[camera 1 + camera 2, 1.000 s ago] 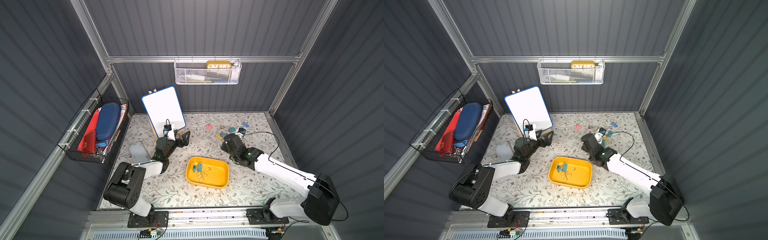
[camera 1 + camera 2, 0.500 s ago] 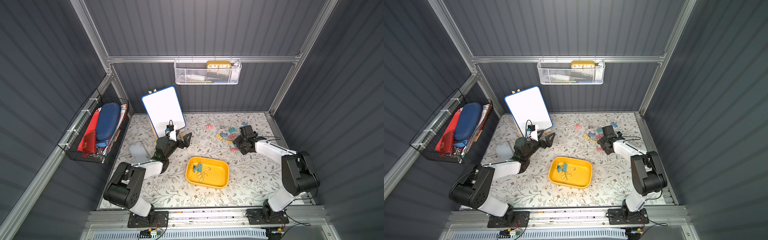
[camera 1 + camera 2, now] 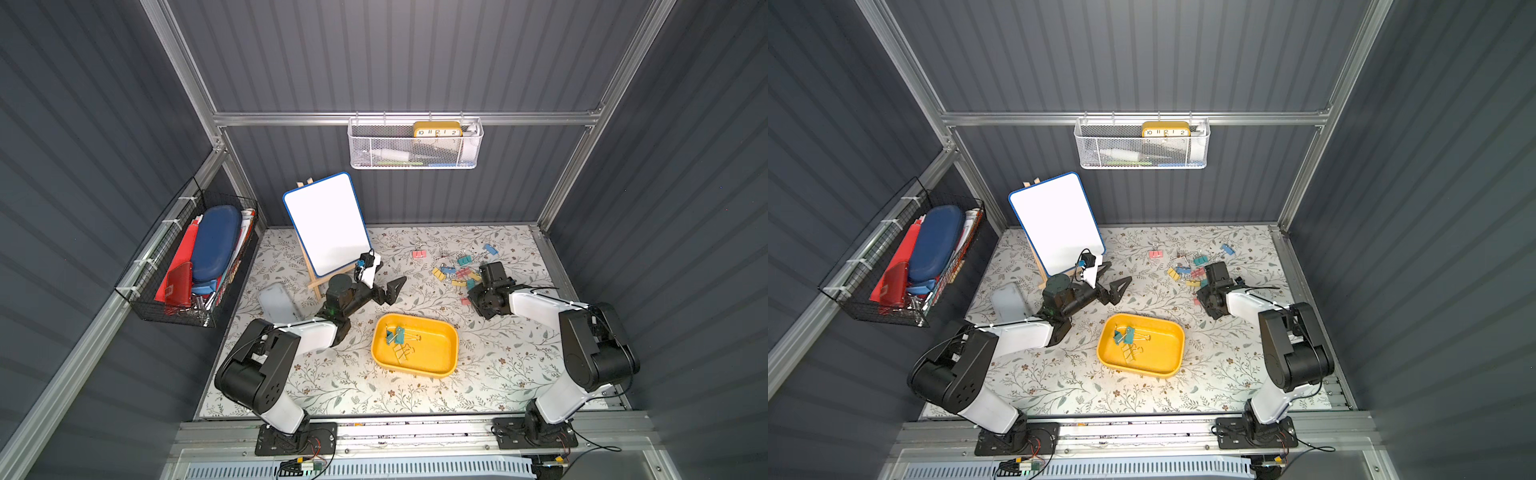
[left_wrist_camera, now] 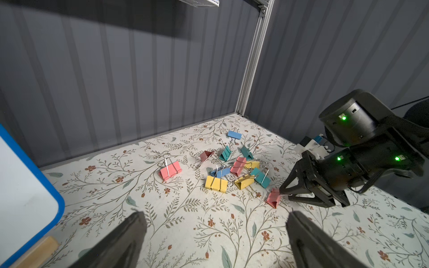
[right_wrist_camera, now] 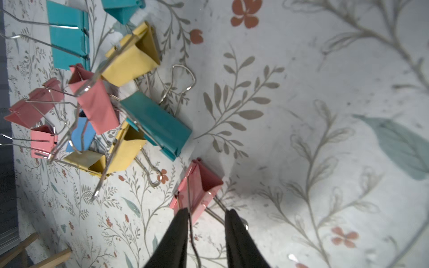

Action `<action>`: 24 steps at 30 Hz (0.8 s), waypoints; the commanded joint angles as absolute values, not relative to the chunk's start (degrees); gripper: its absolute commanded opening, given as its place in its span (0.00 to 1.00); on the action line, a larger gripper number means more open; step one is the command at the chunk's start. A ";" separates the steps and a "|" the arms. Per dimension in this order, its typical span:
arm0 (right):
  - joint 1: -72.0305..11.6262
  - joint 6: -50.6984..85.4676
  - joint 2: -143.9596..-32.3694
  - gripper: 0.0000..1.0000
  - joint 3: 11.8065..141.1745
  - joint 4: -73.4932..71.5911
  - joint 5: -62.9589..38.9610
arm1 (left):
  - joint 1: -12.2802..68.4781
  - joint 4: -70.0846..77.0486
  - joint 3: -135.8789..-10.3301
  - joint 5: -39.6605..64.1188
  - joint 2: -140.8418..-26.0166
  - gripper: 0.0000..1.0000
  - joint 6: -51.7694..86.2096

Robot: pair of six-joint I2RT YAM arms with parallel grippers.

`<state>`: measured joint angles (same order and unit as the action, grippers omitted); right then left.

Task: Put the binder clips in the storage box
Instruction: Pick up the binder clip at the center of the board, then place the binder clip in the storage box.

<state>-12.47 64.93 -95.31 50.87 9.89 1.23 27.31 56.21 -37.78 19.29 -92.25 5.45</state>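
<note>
1. My right gripper has its jaws drawn narrow astride the wire handles of a small pink metal binder clip. I cannot tell whether they truly bite yet.
2. To do this well, I should squeeze squarely on both handles, then lift straight up so the wires do not hook a neighbour.
3. Just beyond lies the loose heap of teal, yellow, pink and blue binder clips, its handles tangled.
4. My left gripper hangs spread wide and empty, facing that heap.
5. The shallow yellow plastic storage box sits nearer my base than my right gripper, toward my left arm. It holds two teal clips and, I judge, a yellow one.
6. Far beyond, a white mesh wall basket holds a yellow clock.
</note>
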 commanded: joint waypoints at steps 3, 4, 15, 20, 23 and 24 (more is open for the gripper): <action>-12.04 65.41 -92.55 0.14 50.10 9.84 1.54 | 27.42 56.18 -38.72 19.34 -92.80 0.99 3.69; -12.04 65.34 -91.70 0.09 49.91 9.92 1.55 | 27.42 56.36 -38.59 19.19 -92.65 0.99 3.70; -23.65 53.47 -72.83 0.00 51.62 15.78 -3.24 | 27.29 55.94 -37.08 14.15 -91.09 0.99 6.94; -36.24 51.62 -68.02 0.00 53.57 21.65 -3.65 | 26.52 55.29 -35.78 9.77 -89.90 0.99 11.48; -44.37 51.40 -69.07 0.00 55.26 22.71 -2.28 | 24.88 55.97 -33.93 6.76 -87.30 0.99 13.43; -46.89 51.50 -71.38 0.00 56.42 23.53 -1.51 | 24.50 56.35 -33.20 5.69 -86.62 0.99 13.55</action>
